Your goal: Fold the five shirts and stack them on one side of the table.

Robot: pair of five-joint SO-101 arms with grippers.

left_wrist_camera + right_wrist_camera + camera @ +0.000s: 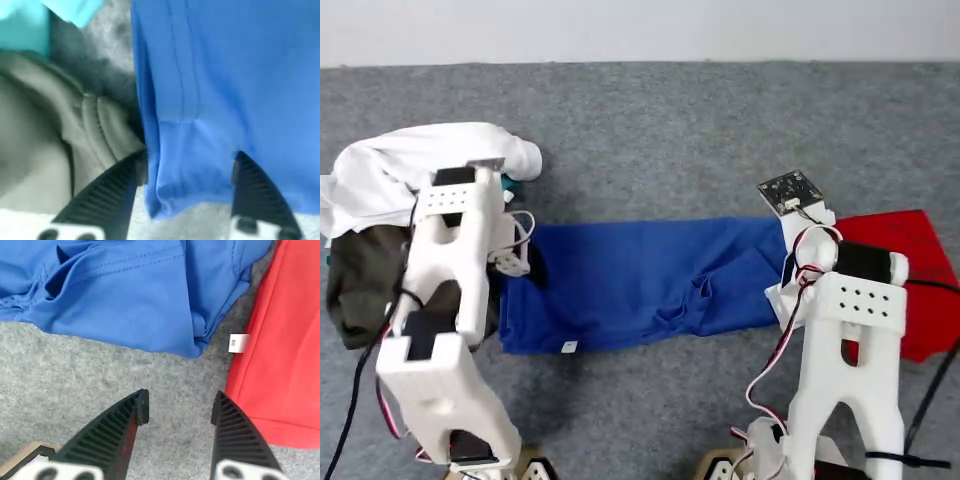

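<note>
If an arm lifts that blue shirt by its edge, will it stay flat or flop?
Probably flop: the blue shirt already lies in soft creases, so it would likely drape from the pinch. It looks thin, so probably light. Pushed, it would likely bunch on the rough grey table covering rather than slide whole.

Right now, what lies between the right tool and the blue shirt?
A bare stretch of grey table covering lies between the open right tool and the edge of the blue shirt, as the right wrist view shows.
</note>
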